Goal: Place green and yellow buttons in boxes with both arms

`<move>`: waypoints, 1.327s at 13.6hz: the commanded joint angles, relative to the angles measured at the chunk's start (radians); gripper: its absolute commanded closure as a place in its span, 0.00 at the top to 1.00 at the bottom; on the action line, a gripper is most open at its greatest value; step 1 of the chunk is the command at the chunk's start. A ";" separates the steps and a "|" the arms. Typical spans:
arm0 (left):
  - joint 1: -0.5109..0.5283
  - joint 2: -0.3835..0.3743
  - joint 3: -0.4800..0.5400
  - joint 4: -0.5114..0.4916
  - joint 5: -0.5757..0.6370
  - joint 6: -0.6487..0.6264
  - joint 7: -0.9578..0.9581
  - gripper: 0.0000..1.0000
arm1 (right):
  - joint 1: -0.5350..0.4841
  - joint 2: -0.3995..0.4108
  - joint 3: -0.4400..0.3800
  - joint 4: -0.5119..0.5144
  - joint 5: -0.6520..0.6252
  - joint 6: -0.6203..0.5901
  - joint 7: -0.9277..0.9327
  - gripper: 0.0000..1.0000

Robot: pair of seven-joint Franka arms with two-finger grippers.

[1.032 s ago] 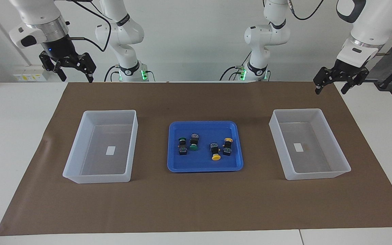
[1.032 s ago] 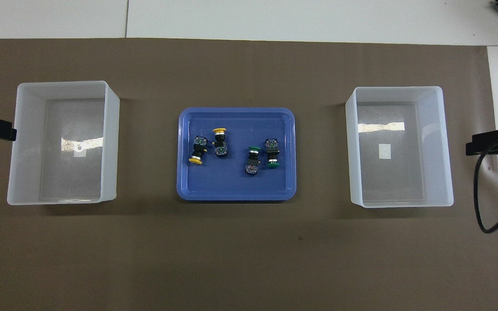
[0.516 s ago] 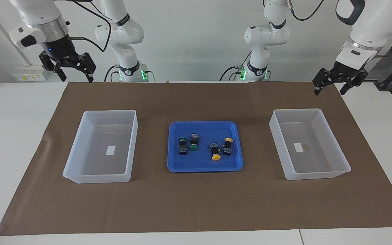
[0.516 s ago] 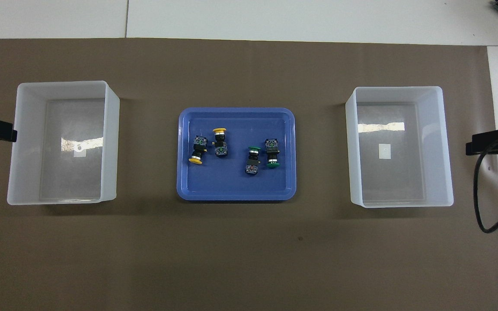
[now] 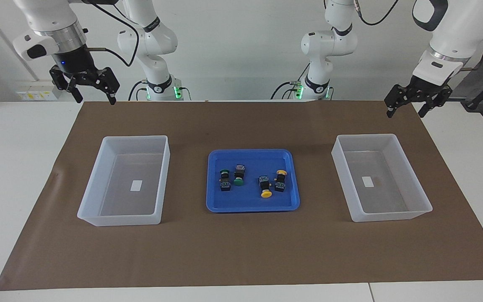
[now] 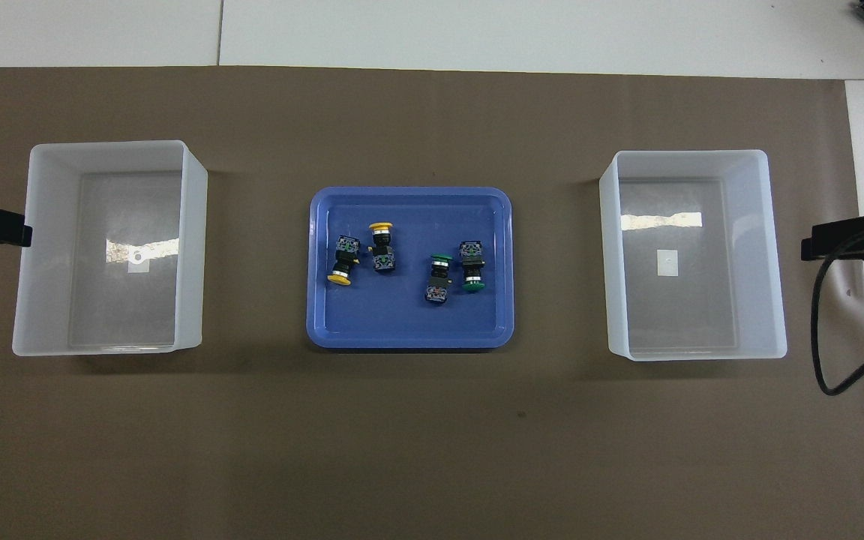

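Buttons: green pair (image 5: 231,178) and yellow pair (image 5: 273,183) lie in the blue tray (image 5: 214,201) — between my boxes (image 5: 94,209) (image 5: 421,209), both empty
Left gripper (image 5: 407,108): raised, fingers apart
Right gripper (image 5: 92,93): raised, fingers apart — ready to reach in

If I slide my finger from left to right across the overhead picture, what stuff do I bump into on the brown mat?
Box → blue tray, holding two yellow buttons first, then two green buttons → second box.
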 commanded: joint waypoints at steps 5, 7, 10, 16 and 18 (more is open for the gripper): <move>-0.169 -0.067 -0.014 -0.115 0.003 -0.057 -0.151 1.00 | 0.189 0.119 0.008 -0.125 0.001 0.286 0.114 1.00; -0.243 -0.065 -0.017 -0.145 -0.003 -0.007 -0.251 1.00 | 0.250 0.188 0.009 -0.124 -0.001 0.345 0.191 1.00; -0.332 -0.026 -0.019 -0.168 -0.009 0.082 -0.349 1.00 | 0.346 0.297 0.009 -0.125 0.000 0.481 0.324 1.00; -0.420 0.088 -0.019 -0.261 -0.034 0.384 -0.411 1.00 | 0.415 0.402 0.009 -0.150 0.000 0.644 0.341 1.00; -0.438 0.090 -0.019 -0.367 -0.034 0.551 -0.411 1.00 | 0.418 0.409 0.009 -0.184 -0.001 0.685 0.337 1.00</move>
